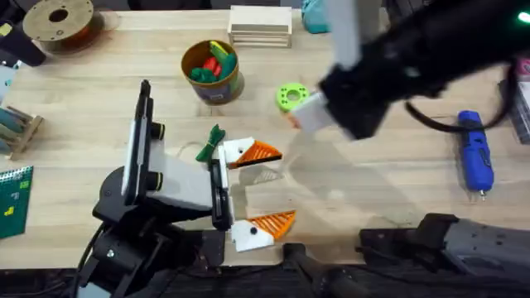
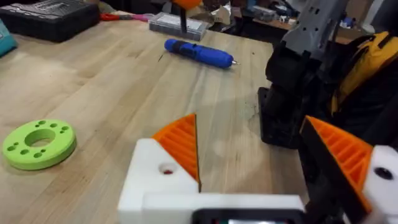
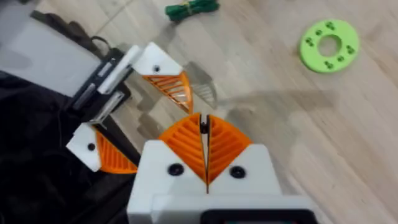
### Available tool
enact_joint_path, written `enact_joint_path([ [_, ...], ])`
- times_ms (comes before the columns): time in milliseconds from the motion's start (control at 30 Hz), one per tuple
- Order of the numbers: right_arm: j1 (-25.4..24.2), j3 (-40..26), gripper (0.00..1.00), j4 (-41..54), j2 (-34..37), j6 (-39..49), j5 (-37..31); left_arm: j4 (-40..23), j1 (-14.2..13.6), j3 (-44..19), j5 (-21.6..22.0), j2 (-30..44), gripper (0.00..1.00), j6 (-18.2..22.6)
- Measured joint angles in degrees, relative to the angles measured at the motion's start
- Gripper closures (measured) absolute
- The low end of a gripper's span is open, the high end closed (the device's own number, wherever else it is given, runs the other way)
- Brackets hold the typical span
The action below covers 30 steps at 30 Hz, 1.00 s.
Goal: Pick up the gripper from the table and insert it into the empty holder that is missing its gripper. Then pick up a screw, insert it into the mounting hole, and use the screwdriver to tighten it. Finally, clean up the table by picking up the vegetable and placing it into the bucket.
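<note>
1. Overhead view: the left gripper (image 1: 248,192), jaws spread and empty, rested on the table.
2. The vegetable (image 1: 211,144) lay just beyond its far finger, stems pointing away, nearer this arm.
3. The right gripper (image 3: 205,149), pads pressed together, hovered above.

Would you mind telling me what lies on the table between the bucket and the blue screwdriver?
A lime-green ring lies between the bucket and the screwdriver, seen from overhead.
</note>
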<state>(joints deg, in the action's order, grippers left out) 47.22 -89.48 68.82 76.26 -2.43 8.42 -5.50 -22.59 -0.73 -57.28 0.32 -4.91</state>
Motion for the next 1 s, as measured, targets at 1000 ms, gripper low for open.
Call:
enact_joint_path([
  [1000,5.9,3.2,0.994,-11.6,7.2,-1.9,5.0,0.0,0.0,0.0,0.0,0.0,0.013,0.0],
])
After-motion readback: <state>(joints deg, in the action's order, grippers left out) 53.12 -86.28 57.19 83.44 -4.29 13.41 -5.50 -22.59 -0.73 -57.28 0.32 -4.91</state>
